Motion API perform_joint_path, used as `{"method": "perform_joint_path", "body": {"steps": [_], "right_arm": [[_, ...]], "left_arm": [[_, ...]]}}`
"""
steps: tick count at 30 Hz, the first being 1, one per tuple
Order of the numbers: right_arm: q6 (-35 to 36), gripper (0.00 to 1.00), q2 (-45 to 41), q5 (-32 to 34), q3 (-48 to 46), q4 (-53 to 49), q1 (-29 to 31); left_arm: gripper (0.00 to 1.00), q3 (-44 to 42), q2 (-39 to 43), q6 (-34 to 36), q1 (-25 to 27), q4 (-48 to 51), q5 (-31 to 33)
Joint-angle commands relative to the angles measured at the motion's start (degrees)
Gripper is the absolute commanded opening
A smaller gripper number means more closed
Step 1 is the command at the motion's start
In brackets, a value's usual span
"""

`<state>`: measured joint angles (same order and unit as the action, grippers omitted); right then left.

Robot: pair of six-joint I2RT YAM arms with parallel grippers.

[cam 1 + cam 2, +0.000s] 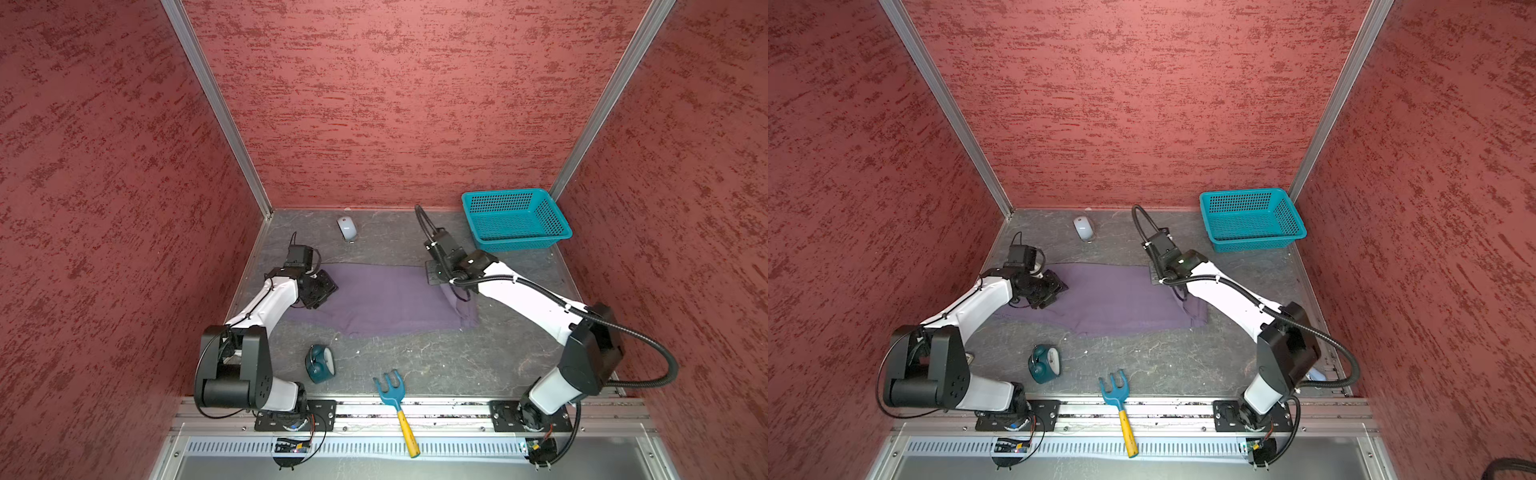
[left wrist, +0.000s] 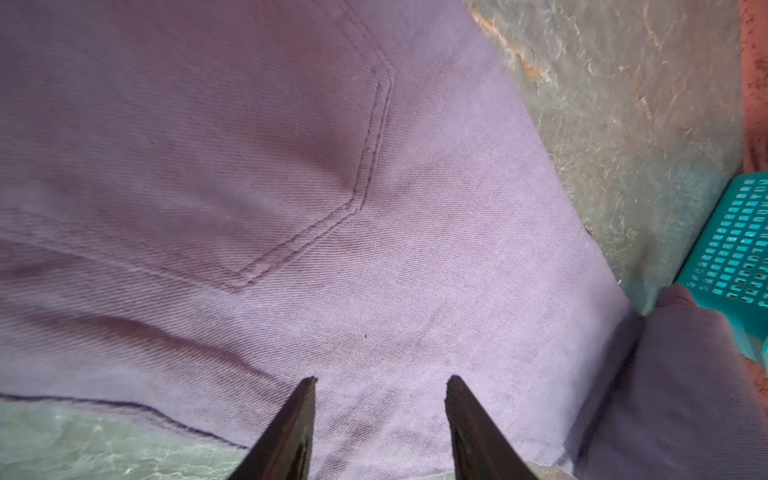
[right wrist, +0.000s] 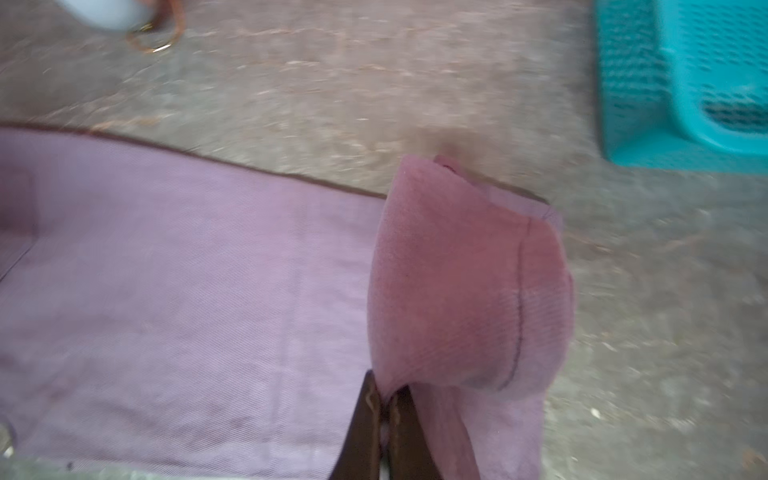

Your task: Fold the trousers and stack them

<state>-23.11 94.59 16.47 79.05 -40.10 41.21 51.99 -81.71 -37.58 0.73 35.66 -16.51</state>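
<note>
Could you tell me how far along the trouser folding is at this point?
Done: the trousers lie as one long band, legs seemingly laid together. In hand: the right gripper is shut on the hem end, holding it raised; the left gripper hovers open over the pocket end. Left: the crosswise folds and stacking.

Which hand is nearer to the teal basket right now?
Right. The right hand, shut on a raised end of the trousers, sits just in front of the teal basket; the left hand hangs open over the opposite end, much farther away.
</note>
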Motion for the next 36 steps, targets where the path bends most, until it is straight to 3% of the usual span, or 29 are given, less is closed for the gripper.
{"method": "perform_joint_path", "body": {"steps": [1,4,9,13,16,17,23,27,29,34,36], "right_arm": [[0.32,0.0,3.57,0.82,3.07,1.73,4.14],[0.81,0.0,7.26,-0.06,3.92,2.33,7.03],[1.02,0.0,14.01,-7.8,3.17,5.13,9.24],[3.46,0.14,17.41,-8.67,2.78,5.37,11.61],[4.21,0.4,16.99,-9.16,2.18,5.95,12.31],[4.16,0.45,16.02,-9.66,1.56,6.73,12.3],[4.74,0.51,6.84,-10.25,-1.52,10.88,11.85],[0.96,0.49,-3.2,-11.69,-9.2,16.02,6.9],[-4.03,0.44,-9.09,-14.21,-16.12,19.88,0.97],[-14.12,0.05,-18.7,-24.75,-30.14,26.06,-14.38],[-15.44,0.0,-20.36,-26.31,-32.9,26.29,-17.6]], "left_arm": [[0.52,-0.39,2.08,1.19,-1.07,0.66,-0.38],[0.52,-0.97,1.97,1.15,-1.26,0.6,-0.1],[0.56,-1.36,0.94,1.22,-0.87,0.53,-0.2],[0.58,-0.5,0.37,1.44,0.2,1.31,0.59],[0.62,1.26,-0.75,1.85,2.08,2.6,1.31],[0.64,2.18,-1.27,1.98,3.02,3.15,1.77],[0.71,8.07,-3.99,1.64,10.45,5.35,4.85],[0.74,12.76,-7.5,1.46,16.47,6.03,6.54],[0.74,15.15,-9.88,2.58,20.3,4.68,5.55],[0.72,22.37,-16.48,4.97,29.95,4.41,6.81],[0.71,25.59,-19.42,6.27,32.95,5.68,8.04]]}}
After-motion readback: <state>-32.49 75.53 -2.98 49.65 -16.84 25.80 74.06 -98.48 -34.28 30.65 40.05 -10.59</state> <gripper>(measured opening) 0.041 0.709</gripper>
